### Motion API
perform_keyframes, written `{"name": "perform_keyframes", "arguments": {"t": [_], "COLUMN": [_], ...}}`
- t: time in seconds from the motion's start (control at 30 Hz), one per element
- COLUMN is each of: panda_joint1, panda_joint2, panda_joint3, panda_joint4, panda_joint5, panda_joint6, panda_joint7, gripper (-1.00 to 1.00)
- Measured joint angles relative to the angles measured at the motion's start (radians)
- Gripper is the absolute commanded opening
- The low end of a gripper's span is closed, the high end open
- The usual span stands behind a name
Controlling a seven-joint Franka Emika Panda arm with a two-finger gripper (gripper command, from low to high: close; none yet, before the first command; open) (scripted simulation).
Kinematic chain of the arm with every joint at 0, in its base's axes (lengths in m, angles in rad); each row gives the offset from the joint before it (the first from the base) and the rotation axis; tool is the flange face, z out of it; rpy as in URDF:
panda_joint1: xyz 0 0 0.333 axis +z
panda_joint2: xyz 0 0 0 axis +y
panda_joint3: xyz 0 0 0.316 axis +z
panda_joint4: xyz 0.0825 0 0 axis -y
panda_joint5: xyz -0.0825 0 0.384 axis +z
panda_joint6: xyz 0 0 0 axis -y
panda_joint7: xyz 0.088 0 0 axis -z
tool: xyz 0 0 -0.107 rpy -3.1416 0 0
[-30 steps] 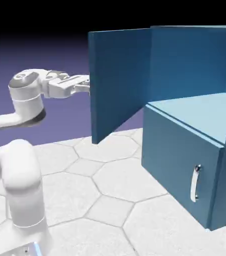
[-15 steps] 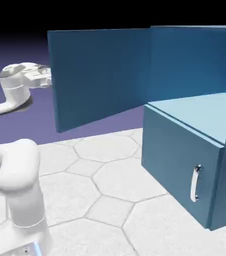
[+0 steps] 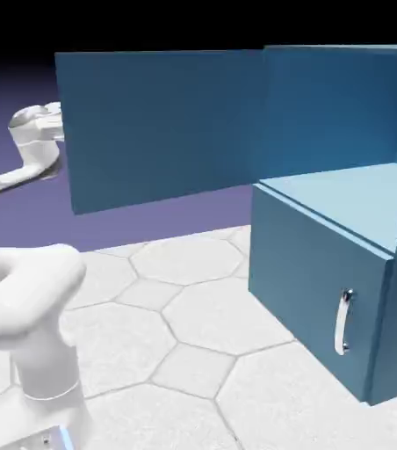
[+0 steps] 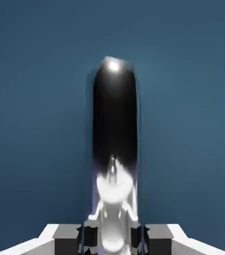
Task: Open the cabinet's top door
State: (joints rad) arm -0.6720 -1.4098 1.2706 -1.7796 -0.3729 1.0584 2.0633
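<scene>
The teal-blue cabinet (image 3: 325,264) stands at the exterior view's right, its pale blue inner shelf (image 3: 351,198) exposed. The top door (image 3: 162,127) is swung wide open, stretching leftward from its hinge. My wrist (image 3: 35,132) shows just past the door's free edge; the fingers are hidden behind the panel there. In the hand view the door's silver handle (image 4: 114,124) runs upright against the teal door panel (image 4: 35,99). My gripper (image 4: 113,239) is shut on the handle's lower end, with grey fingers (image 4: 67,241) on either side of it.
The lower door (image 3: 307,281) is closed, with a small silver handle (image 3: 343,322). My arm's white base link (image 3: 35,334) rises at the lower left. The floor (image 3: 193,352) has pale hexagon tiles.
The top door has swung much further open toward the exterior view's left. My hand has moved left and back with the door's free edge, still shut on the handle.
</scene>
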Motion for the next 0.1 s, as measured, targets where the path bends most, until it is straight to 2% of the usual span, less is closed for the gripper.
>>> {"name": "perform_keyframes", "arguments": {"t": [0.1], "panda_joint1": [-0.078], "panda_joint2": [-0.003], "panda_joint3": [0.016], "panda_joint4": [0.109], "panda_joint5": [0.002], "panda_joint6": [-0.074], "panda_joint7": [-0.023], "gripper": [-1.00]}}
